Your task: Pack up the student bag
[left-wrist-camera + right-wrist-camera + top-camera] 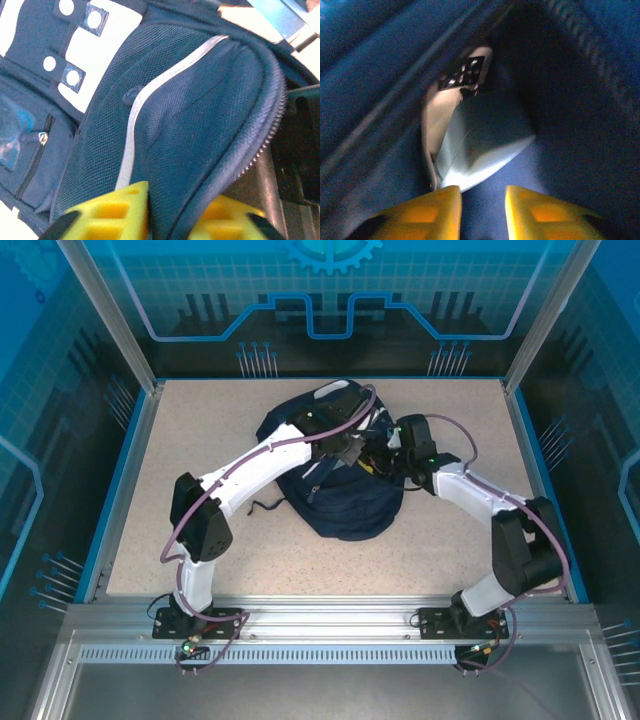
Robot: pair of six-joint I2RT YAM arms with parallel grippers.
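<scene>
Lying mid-way across the speckled beige desk [200, 450], the large soft navy-blue fabric student bag [345, 508] has its zippered rim running between the slightly parted jaws of the left hand [170, 212], grip impossible to tell, while the right hand [482, 212], narrowly open and empty, sits inside it.

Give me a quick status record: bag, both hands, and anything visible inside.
Bag: student bag lies mid-table, zipper opening parted.
Left hand: left hand has its fingers on either side of the bag's zippered edge; whether it is clamped is unclear.
Right hand: right hand reaches inside the bag, fingers slightly apart, nothing between them.
Inside: pale boxy item ahead of the right hand, too blurred to identify.
</scene>
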